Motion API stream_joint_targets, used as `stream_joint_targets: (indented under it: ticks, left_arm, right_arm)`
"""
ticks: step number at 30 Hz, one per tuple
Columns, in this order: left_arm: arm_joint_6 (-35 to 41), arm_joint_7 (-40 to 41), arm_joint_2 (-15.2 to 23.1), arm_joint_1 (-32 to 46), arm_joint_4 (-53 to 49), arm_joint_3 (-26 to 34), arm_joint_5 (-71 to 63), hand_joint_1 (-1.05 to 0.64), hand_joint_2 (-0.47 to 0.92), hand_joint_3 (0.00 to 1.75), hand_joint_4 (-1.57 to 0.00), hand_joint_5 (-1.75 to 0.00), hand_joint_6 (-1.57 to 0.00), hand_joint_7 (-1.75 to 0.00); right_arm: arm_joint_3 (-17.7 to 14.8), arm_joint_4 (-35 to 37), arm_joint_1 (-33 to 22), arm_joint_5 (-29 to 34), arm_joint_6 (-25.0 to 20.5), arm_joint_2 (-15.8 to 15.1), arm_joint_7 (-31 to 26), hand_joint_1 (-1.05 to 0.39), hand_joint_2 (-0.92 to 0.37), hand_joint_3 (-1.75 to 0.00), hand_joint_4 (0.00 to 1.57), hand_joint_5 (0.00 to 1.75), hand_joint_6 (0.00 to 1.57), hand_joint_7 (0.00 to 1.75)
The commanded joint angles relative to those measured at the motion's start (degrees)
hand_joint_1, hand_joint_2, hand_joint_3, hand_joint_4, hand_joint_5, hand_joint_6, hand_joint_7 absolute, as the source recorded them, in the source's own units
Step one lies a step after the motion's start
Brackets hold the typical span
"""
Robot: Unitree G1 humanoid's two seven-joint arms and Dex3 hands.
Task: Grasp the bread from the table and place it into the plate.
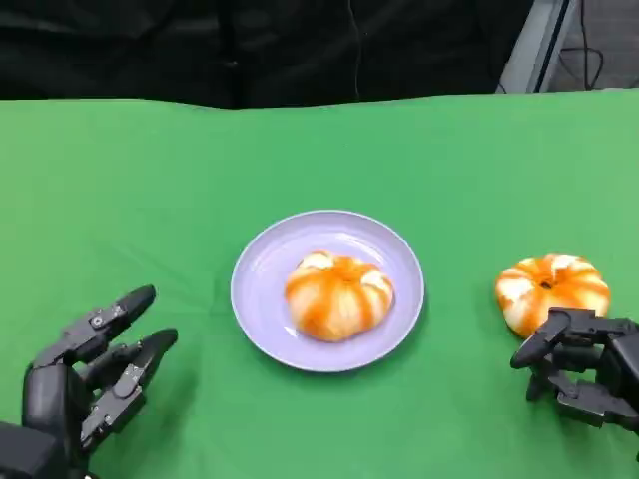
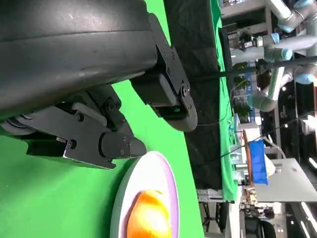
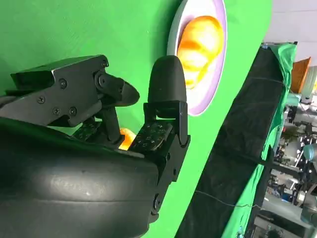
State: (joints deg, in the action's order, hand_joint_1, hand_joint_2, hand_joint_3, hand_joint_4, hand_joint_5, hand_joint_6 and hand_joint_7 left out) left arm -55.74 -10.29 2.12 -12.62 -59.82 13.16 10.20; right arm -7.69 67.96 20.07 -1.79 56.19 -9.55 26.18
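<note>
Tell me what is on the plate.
One orange-and-white bread sits on the lavender plate, near its middle. The plate surface under it is covered. A second bread lies on the green table, beside the right hand.

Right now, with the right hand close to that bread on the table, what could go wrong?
1. The right hand sits at the near edge of the loose bread, so closing may nudge it away rather than grip it.
2. The plate already holds another bread in its centre; the second could land on it and roll off the rim.
</note>
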Motion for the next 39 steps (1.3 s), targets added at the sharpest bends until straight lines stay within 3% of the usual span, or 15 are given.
stream_joint_targets:
  ticks: [1, 3, 5, 6, 7, 9, 21, 27, 39]
  left_arm:
    - [1.24, 0.22, 0.57, -0.39, 0.79, 0.68, 0.22, 0.0, 0.92, 0.4, -0.93, -1.11, -1.28, -0.11]
    - [1.96, -0.12, 0.35, -0.34, 1.07, 0.96, 0.66, 0.0, 0.92, 0.4, -0.93, -1.16, -1.3, -0.12]
    - [2.78, -0.46, 0.11, -0.27, 1.41, 1.25, 1.18, -0.02, 0.92, 0.45, -0.92, -1.3, -1.13, -0.61]
    - [3.23, -0.83, 0.0, -0.2, 1.62, 1.38, 1.59, -0.02, 0.92, 0.46, -0.92, -1.32, -1.06, -0.75]
    - [3.45, -1.15, -0.02, -0.14, 1.77, 1.42, 1.81, -0.02, 0.92, 0.48, -0.91, -1.36, -0.99, -0.89]
    - [3.76, -1.57, -0.02, -0.04, 2.02, 1.45, 2.12, -0.02, 0.92, 0.5, -0.89, -1.39, -0.93, -0.98]
    - [4.6, -2.01, 0.04, 0.22, 2.66, 1.41, 2.15, -0.02, 0.92, 0.51, -0.88, -1.41, -0.9, -1.03]
    - [5.7, -2.71, 0.36, 0.62, 3.64, 1.1, 1.87, -0.04, 0.92, 0.49, -0.83, -1.49, -0.85, -1.18]
    - [6.51, -3.25, 0.34, 0.87, 4.36, 1.01, 1.52, -0.06, 0.92, 0.47, -0.84, -1.49, -0.84, -1.21]
  right_arm:
    - [-0.55, -0.07, 0.32, -0.96, 0.05, -1.16, 0.58, 0.1, -0.78, -0.72, 0.88, 1.39, 0.93, 1.0]
    - [-0.64, -0.08, 0.3, -1.1, -0.19, -1.15, 0.79, 0.1, -0.78, -0.72, 0.88, 1.39, 0.93, 1.0]
    - [-0.71, -0.1, 0.27, -1.23, -0.46, -1.16, 0.98, 0.1, -0.78, -0.71, 0.88, 1.39, 0.92, 0.99]
    - [-0.66, -0.11, 0.24, -1.09, -0.31, -1.17, 0.75, 0.1, -0.78, -0.72, 0.88, 1.39, 0.92, 0.99]
    - [-0.64, -0.14, 0.23, -1.05, -0.22, -1.16, 0.67, 0.1, -0.78, -0.71, 0.88, 1.39, 0.93, 0.99]
    - [-0.63, -0.17, 0.22, -1.02, -0.14, -1.14, 0.61, 0.11, -0.79, -0.71, 0.88, 1.39, 0.93, 0.99]
    - [-0.55, -0.12, 0.25, -0.81, 0.02, -1.23, 0.38, 0.11, -0.8, -0.69, 0.88, 1.39, 0.93, 0.98]
    - [-0.45, -0.2, 0.31, -0.59, 0.09, -1.31, 0.08, 0.1, -0.79, -0.7, 0.88, 1.38, 0.93, 0.98]
    - [-0.51, -0.16, 0.46, -0.61, 0.03, -1.32, -0.01, 0.1, -0.8, -0.68, 0.89, 1.37, 0.93, 0.99]
